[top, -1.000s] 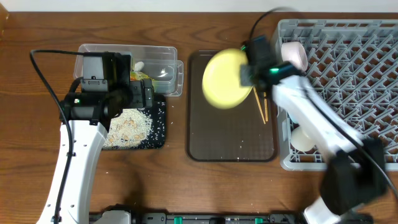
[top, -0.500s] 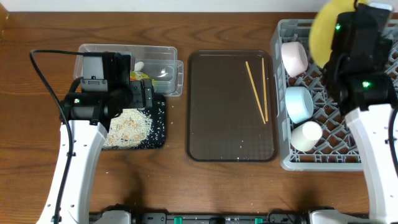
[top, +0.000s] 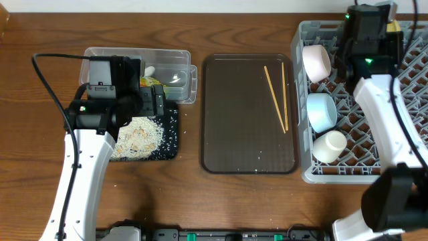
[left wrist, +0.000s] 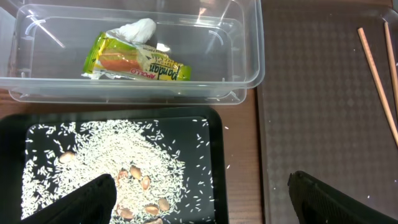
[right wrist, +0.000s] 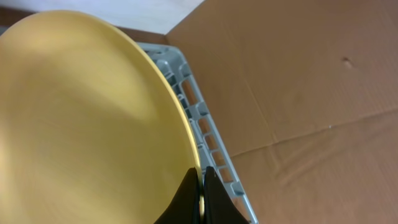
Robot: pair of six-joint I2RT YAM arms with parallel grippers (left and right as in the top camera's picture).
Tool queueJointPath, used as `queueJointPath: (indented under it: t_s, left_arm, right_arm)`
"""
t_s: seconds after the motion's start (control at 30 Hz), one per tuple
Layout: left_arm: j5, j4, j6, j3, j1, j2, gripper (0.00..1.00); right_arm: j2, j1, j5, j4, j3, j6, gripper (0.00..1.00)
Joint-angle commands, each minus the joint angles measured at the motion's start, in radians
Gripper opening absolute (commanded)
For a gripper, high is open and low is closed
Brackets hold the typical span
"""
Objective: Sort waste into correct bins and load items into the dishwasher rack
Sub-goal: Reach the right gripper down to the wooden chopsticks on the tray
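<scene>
1. your dishwasher rack (top: 321, 27) is taking the dishes.
2. yellow plate (right wrist: 93, 112) is up on edge over its far corner, probably so it slots between pegs.
3. chopsticks (top: 275, 98) lie on the brown tray (top: 234, 147), not loaded yet.
4. right gripper (right wrist: 200, 186) is clamped on the plate's rim; left gripper (left wrist: 200, 186) is spread wide, holding nothing.

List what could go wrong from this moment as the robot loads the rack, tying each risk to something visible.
1. The right gripper pinches the plate only at its thin rim, so the plate may slip or swing.
2. The plate hangs at the far edge of the rack, so it could catch the wall or drop outside.
3. The chopsticks lie flat on the brown tray and may be hard to grip.
</scene>
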Motion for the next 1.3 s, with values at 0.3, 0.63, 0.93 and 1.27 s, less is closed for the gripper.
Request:
queueJointPath:
  t_s: [0.3, 0.63, 0.93, 1.27]
  left_arm:
    - [-0.006, -0.003, 0.005, 0.022, 0.004, 0.002, 0.91]
    - [-0.006, -0.003, 0.005, 0.022, 0.004, 0.002, 0.91]
    - [-0.006, -0.003, 0.005, 0.022, 0.004, 0.002, 0.91]
    - [-0.006, -0.003, 0.005, 0.022, 0.004, 0.002, 0.91]
  right_arm:
    - [0.097, -0.013, -0.143, 0.010, 0.000, -0.054, 0.50]
    - [0.013, 0.014, -0.234, -0.049, 0.050, -0.017, 0.83]
    - [-0.145, 0.064, -0.951, -0.151, 0.160, 0.131, 0.68]
    - [0.068, 0.388, -0.851, -0.256, 0.160, 0.192, 0.99]
